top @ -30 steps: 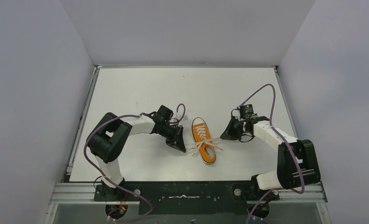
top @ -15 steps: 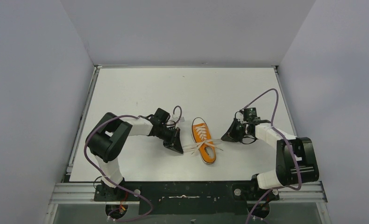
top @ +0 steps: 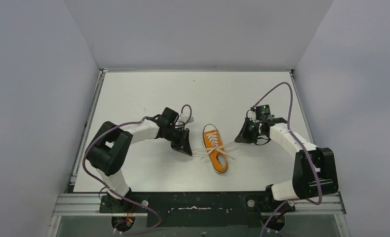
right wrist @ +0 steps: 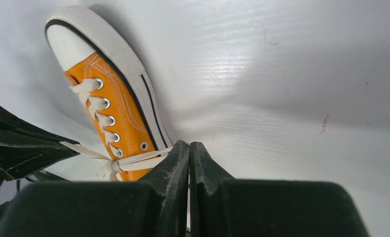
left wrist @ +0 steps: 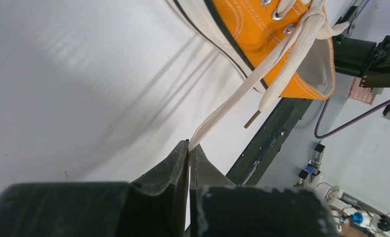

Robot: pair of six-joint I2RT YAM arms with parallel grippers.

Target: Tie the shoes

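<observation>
While both arms reach low over the white table (top: pixel 134 94), the orange sneaker (top: pixel 215 148) lies mid-table between them, toe away from the bases, long axis near-to-far. The laces (left wrist: pixel 242 94) cross at the top eyelets and run out sideways. The left gripper (left wrist: pixel 189 149), farther from the shoe, pinches one strand. The right gripper (right wrist: pixel 189 145) is pressed together, apparently on the other. The pull should go outward, across the axis.

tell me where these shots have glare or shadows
left wrist: the lace throws streaky soft shadows on the glossy table, and the left hand is dark; right wrist: bright sheen on the table beside the sneaker; top external: even light, no glare.
</observation>
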